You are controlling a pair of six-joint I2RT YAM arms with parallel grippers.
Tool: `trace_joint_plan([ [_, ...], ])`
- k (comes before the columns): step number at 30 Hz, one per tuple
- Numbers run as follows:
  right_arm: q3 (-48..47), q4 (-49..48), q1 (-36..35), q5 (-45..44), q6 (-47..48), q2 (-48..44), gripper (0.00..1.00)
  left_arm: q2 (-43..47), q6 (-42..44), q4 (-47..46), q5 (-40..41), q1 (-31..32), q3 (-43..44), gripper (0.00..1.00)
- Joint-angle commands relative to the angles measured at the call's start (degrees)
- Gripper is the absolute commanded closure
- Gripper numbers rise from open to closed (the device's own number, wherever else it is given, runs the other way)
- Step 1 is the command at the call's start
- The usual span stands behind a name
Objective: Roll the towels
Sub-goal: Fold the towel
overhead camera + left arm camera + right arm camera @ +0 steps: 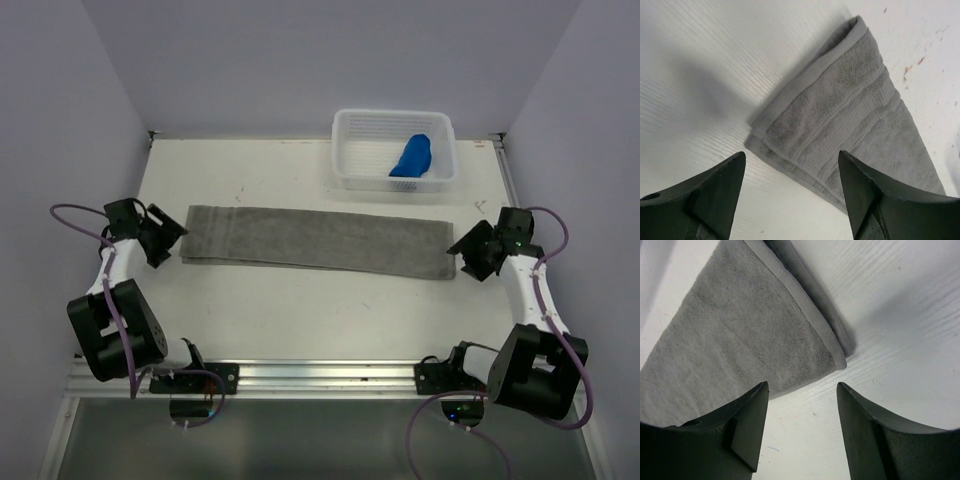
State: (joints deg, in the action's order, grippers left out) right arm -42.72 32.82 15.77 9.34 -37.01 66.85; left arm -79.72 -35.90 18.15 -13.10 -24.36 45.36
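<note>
The grey towel [315, 240] lies folded into a long flat strip across the middle of the table. The blue towel [411, 157] sits bunched in the white basket [346, 150]. My left gripper [172, 237] is open and empty just off the strip's left end, whose folded corner shows in the left wrist view [840, 125]. My right gripper [462, 250] is open and empty just off the strip's right end, whose corner shows in the right wrist view [750, 335]. Neither gripper touches the towel.
The white perforated basket stands at the back right of the table. Lilac walls [60, 120] close in the left, right and back sides. A metal rail [320, 372] runs along the near edge between the arm bases.
</note>
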Motion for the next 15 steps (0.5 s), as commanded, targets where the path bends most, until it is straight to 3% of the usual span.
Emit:
trace_joint_plan([
  [1, -3.77, -1.88, 0.14, -1.17, 3.34, 1.96, 0.39, 2.64, 3.38, 2.41, 7.82, -0.51, 3.85, 0.21],
  [7, -7.11, -3.55, 0.05, -1.53, 8.88, 10.91, 0.39, 2.91, 5.48, 2.68, 8.44, 2.20, 7.28, 0.15],
  [12, -9.66, -4.78, -1.26, -2.57, 11.00, 16.82, 0.39, 2.12, 8.04, 4.43, 12.39, 13.71, 15.36, 0.11],
  [15, -10.54, -5.66, -4.07, -7.03, 11.96, 18.40, 0.38, 1.76, 8.30, 4.00, 8.55, 16.45, 17.65, 0.11],
])
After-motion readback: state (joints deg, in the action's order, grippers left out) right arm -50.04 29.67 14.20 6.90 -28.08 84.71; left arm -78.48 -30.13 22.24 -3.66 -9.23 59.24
